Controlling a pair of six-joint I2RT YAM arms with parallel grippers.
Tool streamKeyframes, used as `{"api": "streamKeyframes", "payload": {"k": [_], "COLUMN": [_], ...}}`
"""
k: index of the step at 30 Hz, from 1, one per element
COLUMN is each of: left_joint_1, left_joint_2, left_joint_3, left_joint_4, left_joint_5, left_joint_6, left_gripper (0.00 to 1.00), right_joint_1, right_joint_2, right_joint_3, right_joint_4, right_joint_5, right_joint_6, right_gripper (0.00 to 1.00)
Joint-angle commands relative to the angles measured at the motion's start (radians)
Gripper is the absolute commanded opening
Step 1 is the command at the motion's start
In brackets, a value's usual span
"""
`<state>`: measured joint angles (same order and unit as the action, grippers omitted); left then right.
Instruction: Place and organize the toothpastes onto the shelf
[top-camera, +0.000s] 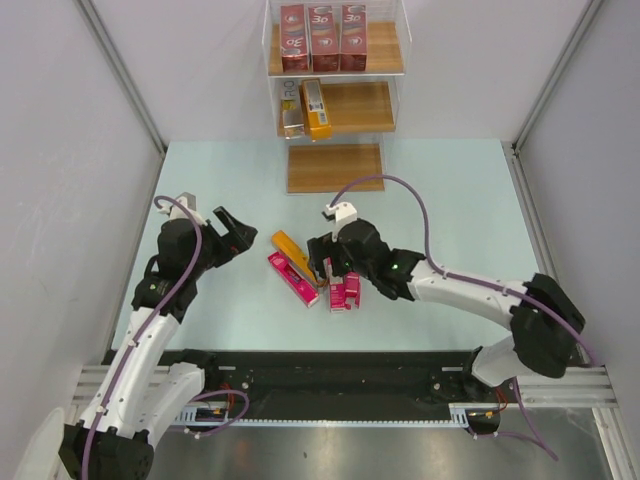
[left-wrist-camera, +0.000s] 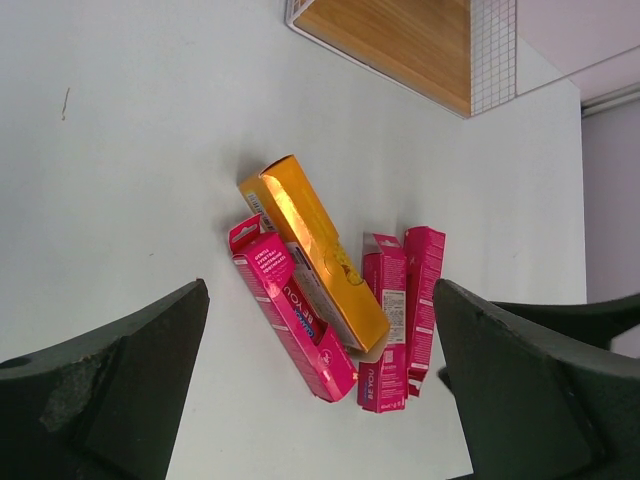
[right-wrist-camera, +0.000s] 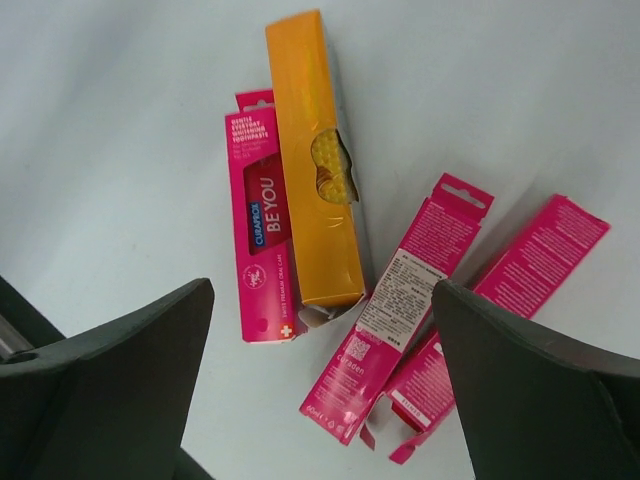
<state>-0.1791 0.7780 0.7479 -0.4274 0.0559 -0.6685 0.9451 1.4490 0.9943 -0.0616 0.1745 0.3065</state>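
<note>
Pink toothpaste cartons (top-camera: 292, 278), three in all, lie in a loose heap with one orange-yellow carton (top-camera: 290, 248) on the pale table (top-camera: 450, 200), the orange one resting alongside a pink one. Both arms stand at the heap with jaws spread wide and holding nothing: the right gripper (top-camera: 330, 265) hangs directly above it, the left gripper (top-camera: 240, 232) just to its left. On the shelf (top-camera: 335, 168) at the far edge, three dark red cartons (top-camera: 323, 37) stand on the top tier and another orange carton (top-camera: 316, 108) sits on the middle board

Three pink cartons (right-wrist-camera: 262, 225), orange carton (right-wrist-camera: 315, 160) clustered; shelf (top-camera: 335, 168) holds maybe five.
</note>
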Motion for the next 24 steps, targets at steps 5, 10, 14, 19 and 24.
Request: {"api": "streamKeyframes", "payload": {"k": [5, 10, 14, 19, 24], "left_joint_1": [-0.002, 0.0, -0.002, -0.002, -0.002], "left_joint_2": [-0.013, -0.011, -0.009, -0.011, -0.013], "left_joint_3": [0.002, 0.004, 0.004, 0.005, 0.005], "left_joint_4": [0.01, 0.004, 0.003, -0.001, -0.004], "left_joint_5": [-0.002, -0.002, -0.002, -0.002, -0.001], "left_joint_6": [0.043, 0.047, 0.05, 0.05, 0.05], "left_gripper": [1.0, 1.0, 1.0, 1.0, 1.0], "right_joint_1": [0.003, 0.003, 0.0, -0.006, -0.02], "right_joint_2": [0.269, 0.376, 0.424, 0.467, 0.479], "right_joint_3": [0.131, 0.193, 0.21, 0.214, 0.214], "right_joint_4": [0.072, 0.066, 0.066, 0.032, 0.02], "right_joint_5": [-0.098, -0.106, -0.089, -0.063, -0.07], "right_joint_6": [-0.081, -0.086, -0.075, -0.066, -0.047], "right_gripper": [0.93, 0.86, 0.81, 0.67, 0.49]}}
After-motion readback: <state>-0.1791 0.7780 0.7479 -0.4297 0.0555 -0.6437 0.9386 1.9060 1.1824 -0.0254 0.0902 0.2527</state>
